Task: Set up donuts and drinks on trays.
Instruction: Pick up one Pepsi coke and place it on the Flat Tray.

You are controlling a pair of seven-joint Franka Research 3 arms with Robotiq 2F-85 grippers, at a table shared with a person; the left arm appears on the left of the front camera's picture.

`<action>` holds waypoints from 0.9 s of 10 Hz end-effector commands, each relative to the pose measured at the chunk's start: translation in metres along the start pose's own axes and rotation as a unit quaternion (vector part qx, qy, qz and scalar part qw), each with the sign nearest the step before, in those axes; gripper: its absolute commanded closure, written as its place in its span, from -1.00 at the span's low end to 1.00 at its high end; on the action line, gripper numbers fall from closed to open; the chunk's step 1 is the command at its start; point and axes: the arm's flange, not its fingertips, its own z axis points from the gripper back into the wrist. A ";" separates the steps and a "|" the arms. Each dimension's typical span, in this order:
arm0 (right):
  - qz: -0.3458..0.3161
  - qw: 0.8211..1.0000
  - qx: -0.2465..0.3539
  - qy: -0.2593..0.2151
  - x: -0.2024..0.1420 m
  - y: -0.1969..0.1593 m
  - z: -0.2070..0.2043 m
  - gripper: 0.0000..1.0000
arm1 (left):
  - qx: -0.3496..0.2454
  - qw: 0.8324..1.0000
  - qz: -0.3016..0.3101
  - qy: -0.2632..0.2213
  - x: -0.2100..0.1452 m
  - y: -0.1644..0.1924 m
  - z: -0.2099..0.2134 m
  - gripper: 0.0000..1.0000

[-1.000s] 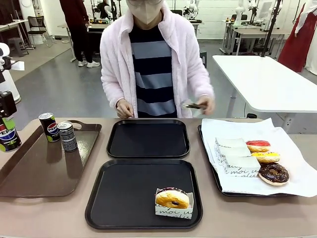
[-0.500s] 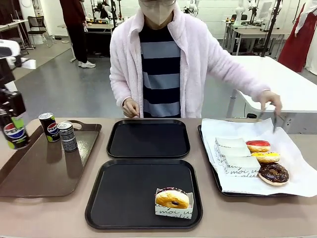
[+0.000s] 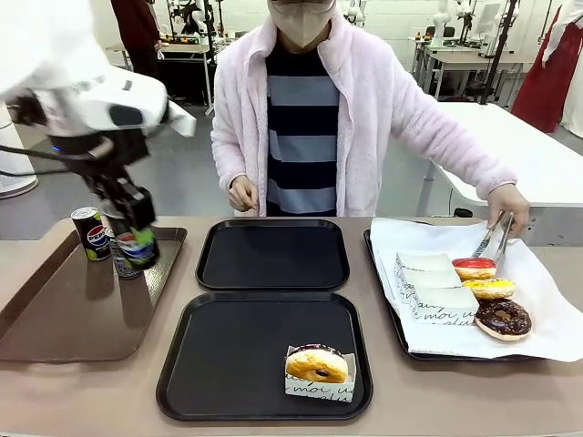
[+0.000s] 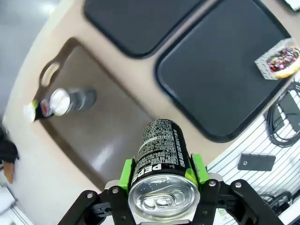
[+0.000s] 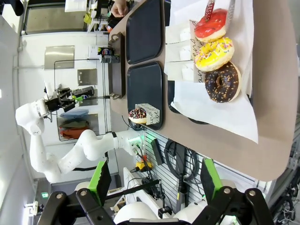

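My left gripper (image 3: 137, 238) is shut on a black Pepsi can (image 3: 138, 248) and holds it in the air over the right part of the brown tray (image 3: 64, 319). In the left wrist view the can (image 4: 161, 157) sits between the green pads (image 4: 126, 171). Two more cans (image 3: 88, 232) stand at that tray's back. Two black trays lie in the middle, far (image 3: 273, 255) and near (image 3: 237, 355). A dark-glazed donut (image 3: 316, 364) in a paper sleeve sits on the near one. My right gripper (image 5: 154, 180) is open and holds nothing.
On the right, a paper-lined tray (image 3: 392, 309) holds red (image 3: 475, 268), yellow (image 3: 488, 289) and chocolate (image 3: 503, 319) donuts beside several paper sleeves (image 3: 428, 291). The person across the table holds tongs (image 3: 489, 241) over the red donut.
My left arm has swung right with the can, from the picture's left edge to above the brown tray's right part. The person's hand has brought the tongs down to the red donut.
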 end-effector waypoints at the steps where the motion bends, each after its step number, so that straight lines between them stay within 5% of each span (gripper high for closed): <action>1: 0.006 1.000 0.009 -0.004 0.000 0.000 0.000 -1.00 | -0.021 0.999 -0.024 0.005 0.034 -0.015 -0.032 -0.16; 4: 0.006 1.000 0.009 -0.004 0.000 0.000 0.000 -1.00 | -0.066 0.996 -0.054 0.015 0.065 -0.050 -0.073 -0.16; 9: 0.006 1.000 0.009 -0.004 0.000 0.000 0.000 -1.00 | -0.060 0.994 -0.096 0.007 0.061 -0.078 -0.133 -0.16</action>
